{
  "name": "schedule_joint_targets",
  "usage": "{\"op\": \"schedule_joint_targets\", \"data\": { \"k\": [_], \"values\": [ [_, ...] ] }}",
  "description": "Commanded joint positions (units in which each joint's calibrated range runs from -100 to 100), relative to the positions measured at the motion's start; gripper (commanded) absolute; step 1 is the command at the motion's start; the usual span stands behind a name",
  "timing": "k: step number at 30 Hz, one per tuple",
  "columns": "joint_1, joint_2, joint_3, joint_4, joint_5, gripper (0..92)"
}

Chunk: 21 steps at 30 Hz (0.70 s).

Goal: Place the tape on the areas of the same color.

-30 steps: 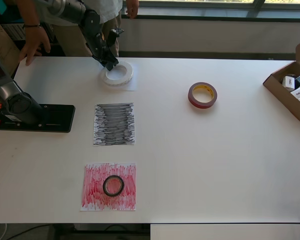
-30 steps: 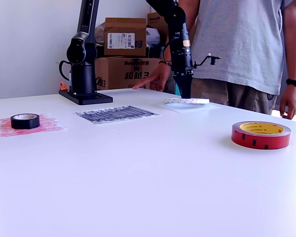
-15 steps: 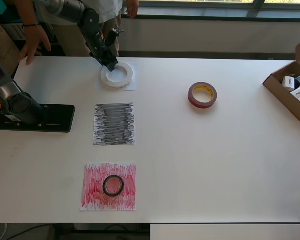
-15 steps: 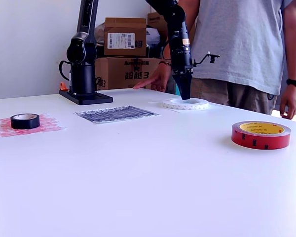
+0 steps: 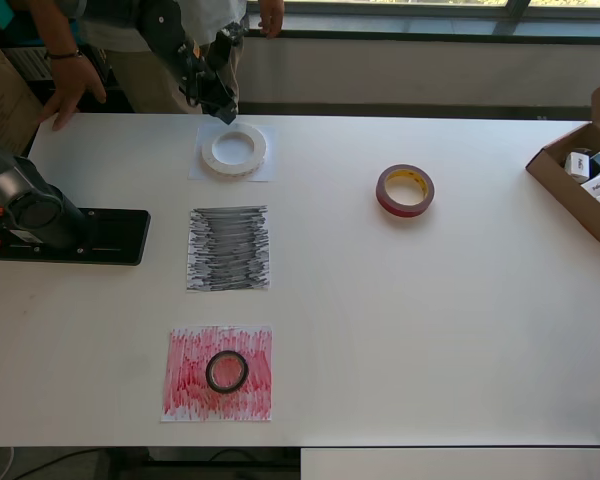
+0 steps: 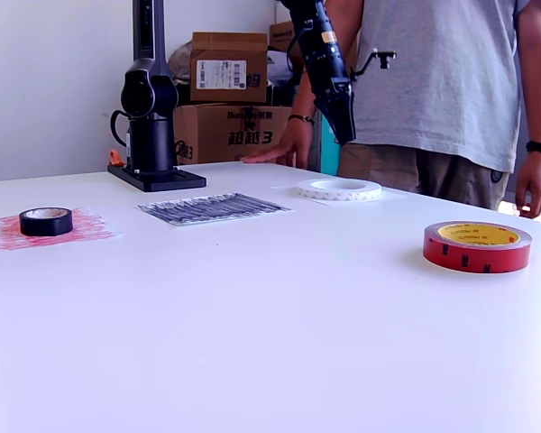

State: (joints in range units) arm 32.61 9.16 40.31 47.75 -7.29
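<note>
The white tape ring (image 5: 233, 150) lies flat on the white sheet (image 5: 202, 173) at the back of the table. My gripper (image 5: 223, 108) hangs above and just behind it, raised clear of the ring (image 6: 339, 189) and holding nothing; its fingers look slightly apart. The dark red roll (image 5: 405, 190) with a yellowish core rests on bare table to the overhead view's right (image 6: 477, 246). On the red scribbled sheet (image 5: 185, 395) sits the small black roll (image 5: 227, 371). Nothing is on the black-grey scribbled sheet (image 5: 229, 248).
The arm's black base plate (image 5: 100, 236) is at the overhead view's left. An open cardboard box (image 5: 570, 185) of small packages stands at the right edge. A person (image 6: 442, 81) stands behind the table, one hand resting on its far edge (image 5: 68, 95).
The gripper let go of the white ring, which settled flat on the white sheet. Then the gripper rose up and back, away from the ring.
</note>
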Motion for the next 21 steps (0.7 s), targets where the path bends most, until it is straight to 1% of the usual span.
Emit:
{"op": "schedule_joint_targets", "data": {
  "k": [1,7,13,21],
  "values": [
    [-7.89,-9.44,-0.37,-1.04,-0.56,59.2],
    [-19.1,-14.58,-0.83,-1.12,-1.21,59.2],
    [-27.22,-18.23,-1.1,-1.12,-8.42,59.2],
    [-37.09,-20.1,-0.1,-1.21,-13.66,59.2]
  ]
}}
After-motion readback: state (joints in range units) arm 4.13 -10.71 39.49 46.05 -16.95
